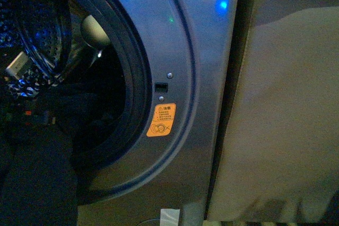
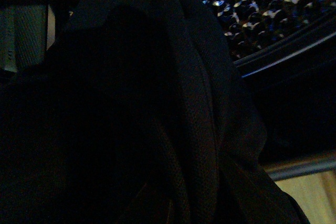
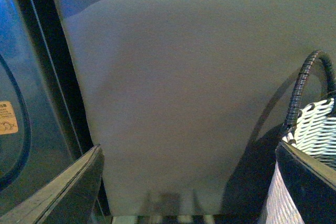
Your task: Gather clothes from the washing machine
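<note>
Left wrist view: navy fabric garment half-out of grey metal washing machine; left gripper unclear, right gripper spread; lift clear next.

The right end effector has two broad, flat black fingers, wedge-shaped and tapering toward their tips, each with a paler grey bevelled strip running along its inner edge.

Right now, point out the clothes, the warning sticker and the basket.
clothes (image 2: 199, 129), left wrist view, on a dark fold.
sticker (image 1: 161, 120), front view, its orange middle.
basket (image 3: 317, 127), right wrist view, white woven wall.
</note>
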`<action>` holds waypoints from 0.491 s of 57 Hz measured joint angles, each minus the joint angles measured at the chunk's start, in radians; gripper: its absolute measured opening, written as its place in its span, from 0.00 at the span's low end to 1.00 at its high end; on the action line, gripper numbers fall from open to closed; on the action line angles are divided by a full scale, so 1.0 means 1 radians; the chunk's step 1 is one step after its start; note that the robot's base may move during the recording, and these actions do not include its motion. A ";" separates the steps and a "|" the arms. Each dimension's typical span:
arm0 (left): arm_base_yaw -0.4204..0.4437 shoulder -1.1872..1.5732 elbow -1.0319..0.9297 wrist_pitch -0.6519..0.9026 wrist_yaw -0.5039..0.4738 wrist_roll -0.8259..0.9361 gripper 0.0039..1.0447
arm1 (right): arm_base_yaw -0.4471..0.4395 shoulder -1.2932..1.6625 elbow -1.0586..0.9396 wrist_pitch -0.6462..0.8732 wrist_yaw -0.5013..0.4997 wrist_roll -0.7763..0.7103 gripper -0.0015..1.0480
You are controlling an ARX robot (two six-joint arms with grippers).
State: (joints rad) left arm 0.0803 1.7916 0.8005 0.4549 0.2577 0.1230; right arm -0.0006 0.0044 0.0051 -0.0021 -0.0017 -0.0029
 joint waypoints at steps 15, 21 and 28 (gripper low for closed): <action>0.033 -0.258 -0.156 0.038 0.070 0.028 0.11 | 0.000 0.000 0.000 0.000 0.000 0.000 0.93; 0.055 -0.376 -0.186 0.012 0.113 0.027 0.11 | 0.000 0.000 0.000 0.000 0.000 0.000 0.93; 0.075 -0.521 -0.198 -0.050 0.171 0.027 0.11 | 0.000 0.000 0.000 0.000 0.000 0.000 0.93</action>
State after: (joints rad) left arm 0.1551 1.2709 0.6029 0.4053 0.4290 0.1501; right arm -0.0006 0.0044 0.0051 -0.0021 -0.0017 -0.0029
